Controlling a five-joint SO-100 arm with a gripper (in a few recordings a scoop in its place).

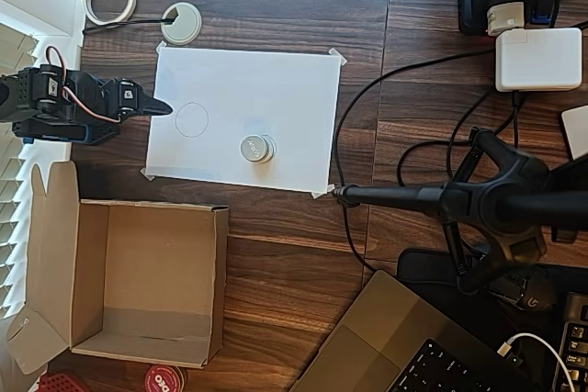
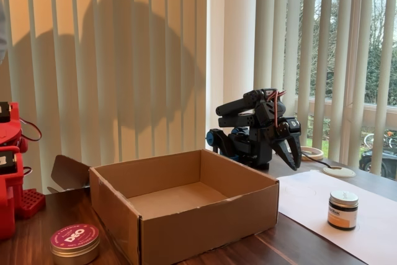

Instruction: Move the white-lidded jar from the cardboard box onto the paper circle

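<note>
Stand arm (image 1: 404,196) beside jar (image 1: 257,148), seemingly unobstructed.

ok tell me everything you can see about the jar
The jar is small, short and round, with a pale greyish-white lid and shiny sides; the fixed view shows a dark body with a pale label too small to read. It stands upright with its lid on, on the white sheet, right of the small drawn circle in the overhead view and apart from it. It is outside the box. Nothing touches it but the sheet; the gripper is well clear.
</note>
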